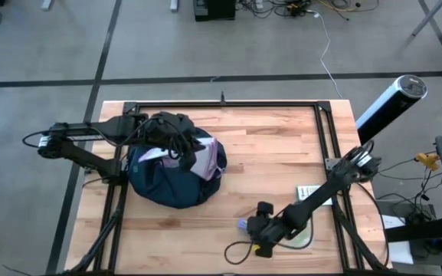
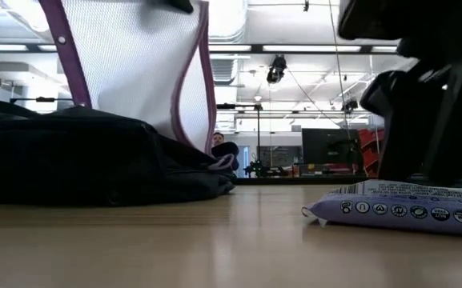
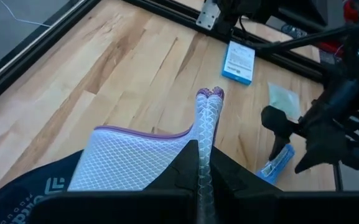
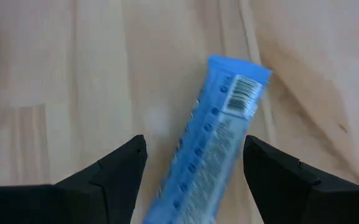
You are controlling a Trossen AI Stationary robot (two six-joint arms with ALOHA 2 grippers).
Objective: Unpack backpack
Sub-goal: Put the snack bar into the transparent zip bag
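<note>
Left gripper [image 3: 204, 163] jaws pinch mesh pouch [image 3: 143, 158] above backpack [image 1: 171, 182]; right gripper [image 4: 191, 163] jaws spread over blue packet [image 4: 219, 143] on desk [image 1: 274, 157]; next, pouch needs setting down.

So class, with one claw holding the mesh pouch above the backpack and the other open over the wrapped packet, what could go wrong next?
1. The left claw pinches only the mesh pouch's edge; it may slip back onto the backpack.
2. The open right claw could nudge the blue packet when it lifts away.
</note>
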